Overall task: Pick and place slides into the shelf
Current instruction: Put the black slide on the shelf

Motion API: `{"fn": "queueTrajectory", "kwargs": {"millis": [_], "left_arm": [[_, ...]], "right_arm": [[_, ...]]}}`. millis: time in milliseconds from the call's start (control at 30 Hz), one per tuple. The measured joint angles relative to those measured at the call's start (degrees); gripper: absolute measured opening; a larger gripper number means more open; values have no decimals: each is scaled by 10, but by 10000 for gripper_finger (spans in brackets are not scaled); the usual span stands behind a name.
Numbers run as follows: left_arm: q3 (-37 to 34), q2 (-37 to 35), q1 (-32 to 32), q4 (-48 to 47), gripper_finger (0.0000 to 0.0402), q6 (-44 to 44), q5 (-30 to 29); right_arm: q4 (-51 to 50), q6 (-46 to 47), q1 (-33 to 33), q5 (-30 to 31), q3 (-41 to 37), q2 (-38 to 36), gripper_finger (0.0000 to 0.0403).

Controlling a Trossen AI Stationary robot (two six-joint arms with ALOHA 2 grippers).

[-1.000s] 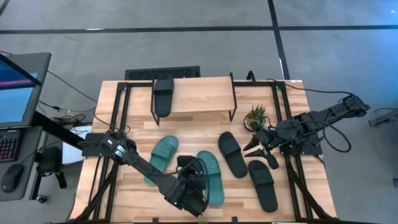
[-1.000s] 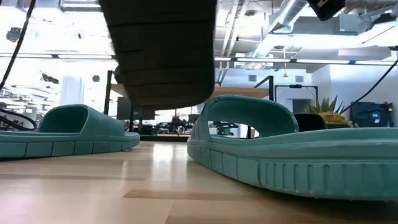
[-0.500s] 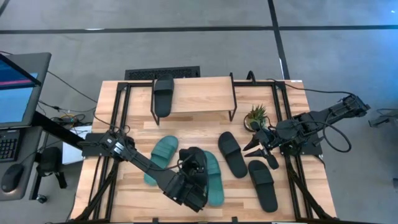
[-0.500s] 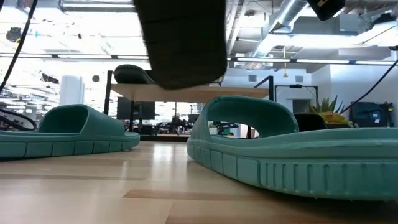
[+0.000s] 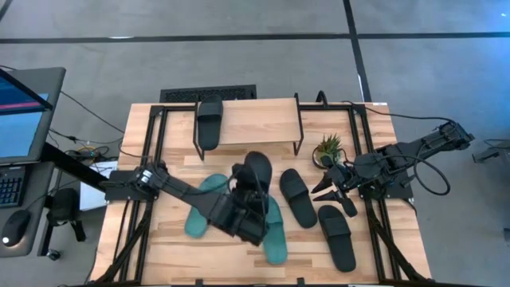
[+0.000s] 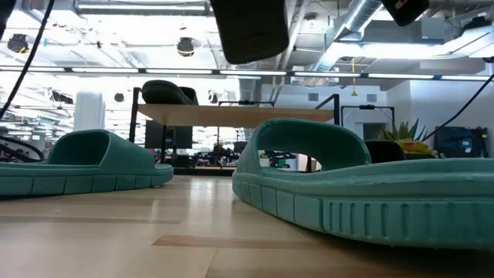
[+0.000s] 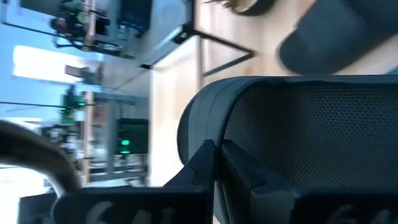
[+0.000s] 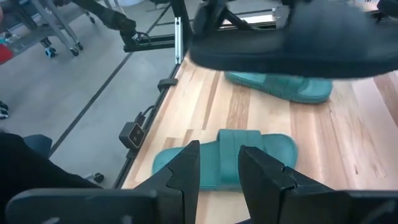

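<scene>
1. Near edge of the tabletop (image 5: 159, 243): the near teal slide (image 5: 273, 236) lies flat close to this edge, around its middle. The second teal slide (image 5: 202, 209) lies flat to its left and a little farther in, partly under the left arm. Neither is on the shelf.

2. Right half of the tabletop: 2 black slides lie flat, the outer black slide (image 5: 339, 237) toward the near right corner and the inner black slide (image 5: 297, 197) farther in, toward the middle. The right gripper (image 5: 325, 190) waits just beside them, in front of a small potted plant (image 5: 328, 149). Its fingers stand apart with nothing between them.

3. Middle of the tabletop: the left gripper (image 7: 214, 155) is clenched on the edge of the carried black slide (image 5: 256, 171), which hangs clear above the teal pair. The left arm reaches diagonally from the left edge, with the slide pointing toward the far edge.

4. Far edge: the shelf (image 5: 259, 121) carries 1 placed black slide (image 5: 209, 119) at the left end of its board. The rest of the board is bare.

5. Progress, as a judgement: 1 of 6 slides is placed, 1 is in transit, 4 are left. The transfer to the shelf is not yet complete.
</scene>
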Motion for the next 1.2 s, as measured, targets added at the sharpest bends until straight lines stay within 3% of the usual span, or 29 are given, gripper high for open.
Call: {"fn": "queueTrajectory", "kwargs": {"millis": [200,467,800,1200], "left_arm": [[0,-26,59,0,0,72,-54],[0,-68,170,0,0,158,-53],[0,-81,277,8,0,250,37],[-5,-81,342,96,0,354,116]], "right_arm": [[7,13,0,0,0,0,98],[78,43,-1,31,0,0,98],[164,57,-1,81,0,0,98],[184,92,-1,96,0,0,98]]}}
